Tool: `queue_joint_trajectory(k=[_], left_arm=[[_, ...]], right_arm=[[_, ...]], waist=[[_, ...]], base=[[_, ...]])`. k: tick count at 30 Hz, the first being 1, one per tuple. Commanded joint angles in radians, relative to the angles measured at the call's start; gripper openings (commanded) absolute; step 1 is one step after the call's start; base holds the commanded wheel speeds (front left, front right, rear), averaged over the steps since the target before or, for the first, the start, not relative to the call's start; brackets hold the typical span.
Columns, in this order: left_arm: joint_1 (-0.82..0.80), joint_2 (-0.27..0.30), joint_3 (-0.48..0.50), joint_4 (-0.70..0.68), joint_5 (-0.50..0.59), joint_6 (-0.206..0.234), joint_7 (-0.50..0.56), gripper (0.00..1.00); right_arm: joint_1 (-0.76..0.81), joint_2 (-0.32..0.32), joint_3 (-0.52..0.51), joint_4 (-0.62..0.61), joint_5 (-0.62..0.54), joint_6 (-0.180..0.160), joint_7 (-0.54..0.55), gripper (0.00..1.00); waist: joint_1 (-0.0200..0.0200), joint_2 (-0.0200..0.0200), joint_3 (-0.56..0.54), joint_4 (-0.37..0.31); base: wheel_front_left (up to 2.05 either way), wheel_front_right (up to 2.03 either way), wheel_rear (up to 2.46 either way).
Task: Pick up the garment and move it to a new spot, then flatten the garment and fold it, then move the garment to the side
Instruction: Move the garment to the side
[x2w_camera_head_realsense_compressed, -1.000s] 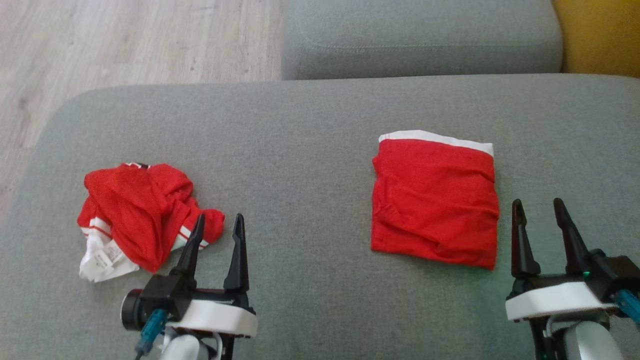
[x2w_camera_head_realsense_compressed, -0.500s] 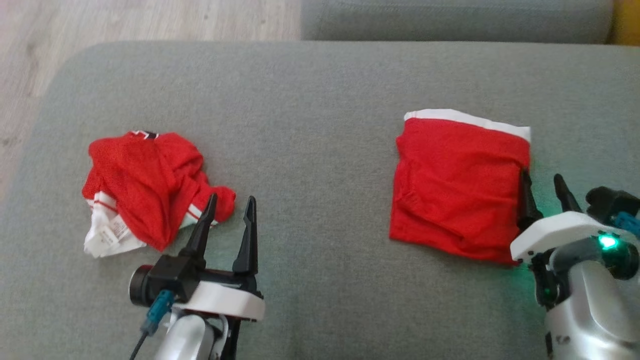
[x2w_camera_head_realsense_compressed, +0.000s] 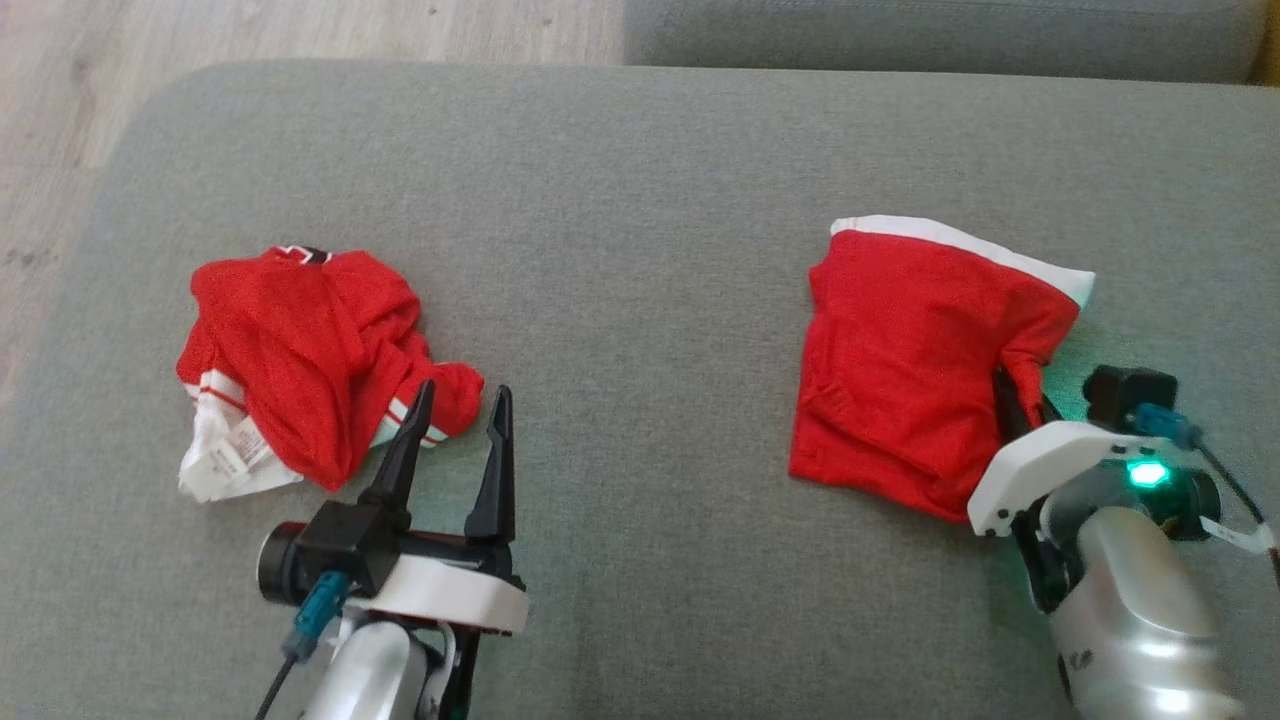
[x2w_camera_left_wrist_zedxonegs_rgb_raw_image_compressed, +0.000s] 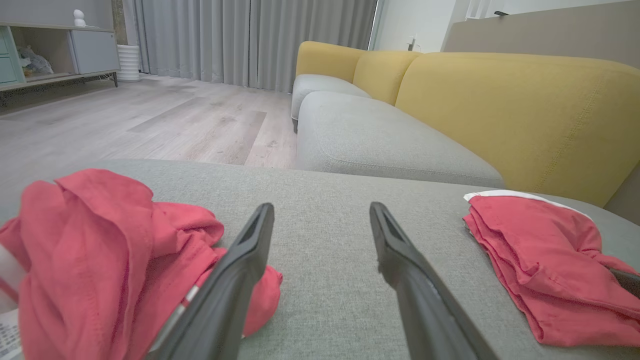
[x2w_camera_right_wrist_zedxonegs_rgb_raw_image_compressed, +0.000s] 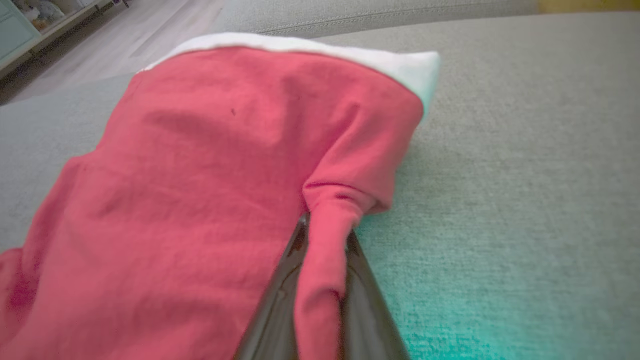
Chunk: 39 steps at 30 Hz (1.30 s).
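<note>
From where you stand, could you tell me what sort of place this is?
Probably a home living room: a yellow-backed sofa with grey seats, long grey curtains, a wood floor and a low cabinet.

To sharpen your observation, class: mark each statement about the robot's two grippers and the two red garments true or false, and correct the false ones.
1. The right gripper pinches a fold of the folded garment. True.
2. The left gripper holds the crumpled garment. False: its jaws stand open with nothing between them, beside that garment.
3. The two garments touch. False: they lie well apart on the grey cushion.
4. The folded garment has a white band along its far edge. True.
</note>
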Motion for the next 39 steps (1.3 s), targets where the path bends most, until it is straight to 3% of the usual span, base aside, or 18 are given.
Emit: queue_joint_trajectory(k=[1,5,9,14,19,26,32,39], left_arm=[[-0.043,0.0,0.038,-0.029,0.008,0.001,-0.011,1.0],[-0.033,0.0,0.045,-0.042,0.002,0.003,-0.011,1.0],[-0.032,-0.001,0.05,-0.051,0.001,0.003,-0.011,1.0],[-0.036,-0.001,0.048,-0.054,-0.002,0.0,-0.011,1.0],[-0.045,-0.001,0.046,-0.067,-0.017,-0.003,-0.011,1.0],[-0.068,-0.001,0.052,-0.091,-0.023,-0.006,-0.011,1.0],[-0.083,-0.002,0.072,-0.099,-0.018,-0.011,-0.011,1.0],[-0.094,-0.002,0.078,-0.097,-0.018,-0.015,-0.011,1.0]], right_arm=[[-0.023,0.009,0.029,-0.013,-0.037,-0.001,-0.02,0.0],[-0.037,-0.004,0.042,-0.045,-0.178,-0.001,-0.05,0.0],[-0.047,-0.069,0.097,-0.081,-0.246,-0.001,-0.04,0.0],[-0.042,-0.205,0.201,-0.108,-0.243,-0.001,-0.004,0.0],[-0.031,-0.386,0.279,-0.128,-0.191,-0.001,0.053,0.0],[-0.036,-0.584,0.271,-0.106,-0.147,-0.001,0.092,0.0],[-0.055,-0.631,0.178,-0.073,-0.156,-0.001,0.111,0.0],[-0.062,-0.598,0.119,-0.087,-0.204,-0.001,0.125,0.0]], waist=[[-0.0001,0.0,-0.006,-0.007],[-0.0001,0.0,-0.024,-0.033],[-0.0001,0.0,-0.03,-0.055],[-0.0001,0.0,-0.029,-0.063],[-0.0001,0.0,-0.008,-0.061],[-0.0001,0.0,0.035,-0.044],[-0.0001,0.0,0.065,-0.033],[-0.0001,0.0,0.076,-0.029]], base=[[0.0,0.0,0.0],[0.0,0.0,0.0],[0.0,0.0,0.0],[0.0,0.0,0.0],[0.0,0.0,0.0],[0.0,0.0,0.0],[0.0,0.0,0.0],[0.0,0.0,0.0]])
